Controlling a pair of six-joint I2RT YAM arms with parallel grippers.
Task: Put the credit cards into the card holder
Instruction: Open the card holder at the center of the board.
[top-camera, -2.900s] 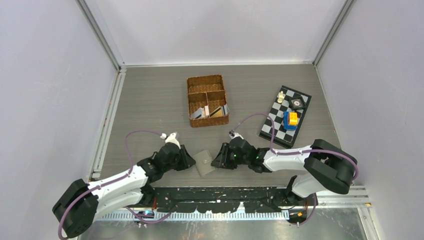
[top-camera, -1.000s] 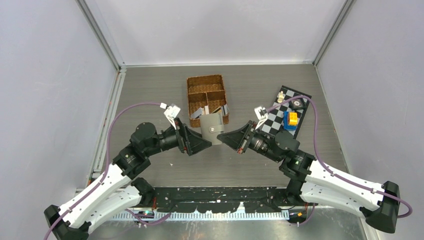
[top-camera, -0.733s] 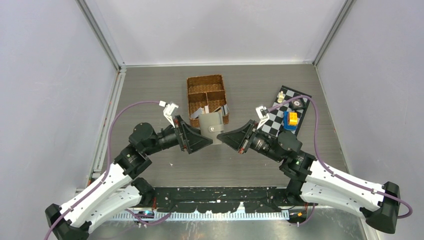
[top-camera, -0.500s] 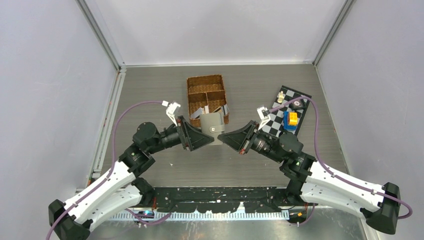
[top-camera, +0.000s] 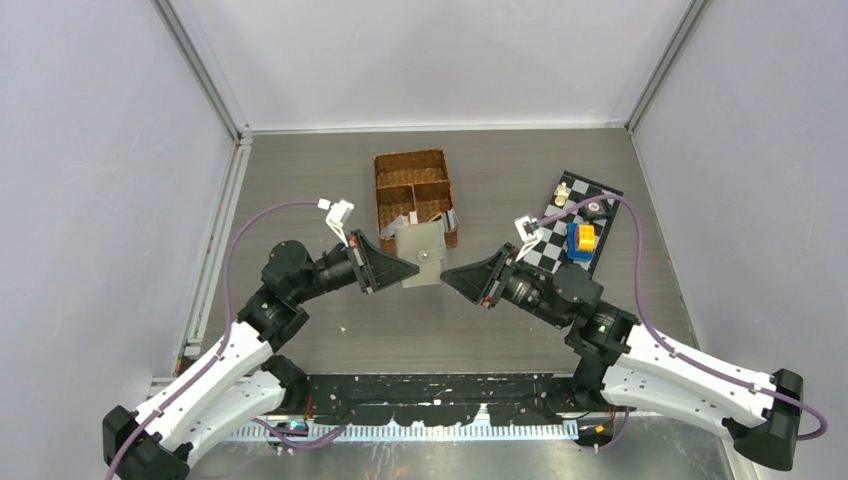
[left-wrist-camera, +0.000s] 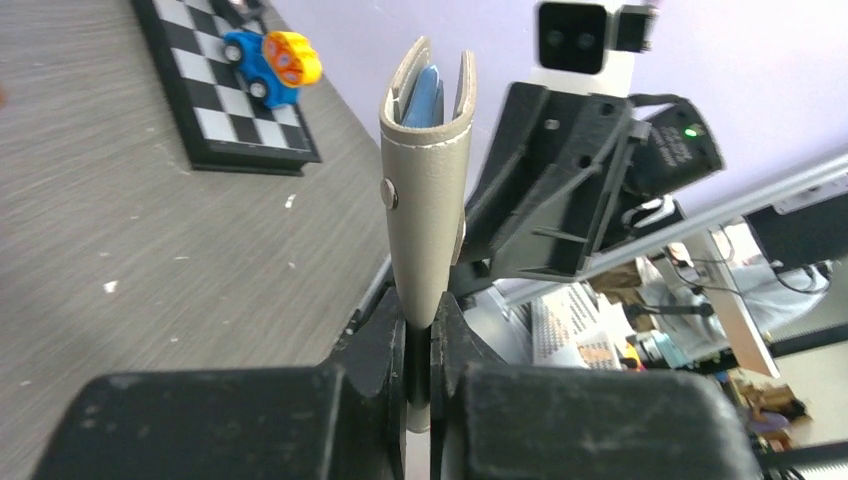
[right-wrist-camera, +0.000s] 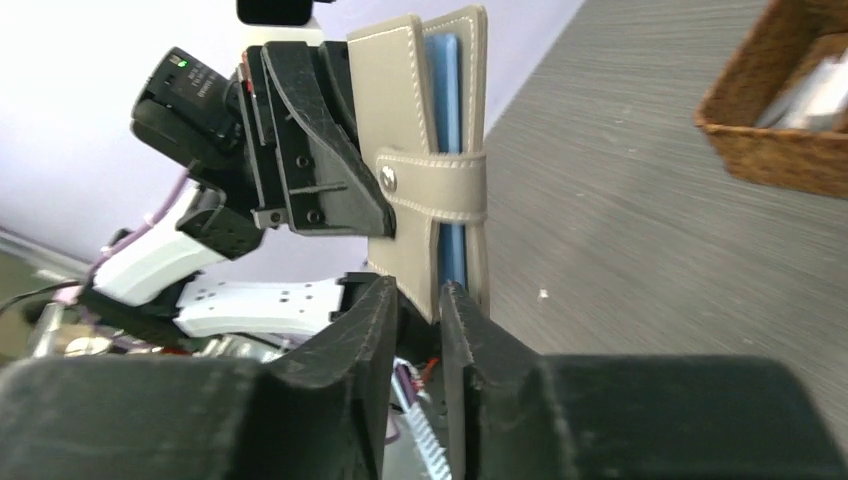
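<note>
The grey-olive card holder hangs folded above the table, its snap tab done up and blue sleeves showing at its edge. My left gripper is shut on its lower end; in the left wrist view the holder rises straight out of the gripper. My right gripper faces it from the right with its jaws slightly open. In the right wrist view the holder's corner still sits loosely between the parted fingers of the gripper. Credit cards lean in the wicker basket's front compartments.
The brown wicker basket stands just behind the holder. A chessboard lies at the right with a blue and orange toy and small pieces on it. Grey walls close in the table on three sides.
My left gripper has shut on the card holder. My right gripper's jaws, shut on it before, have parted. The holder has shifted slightly left and tilted.
</note>
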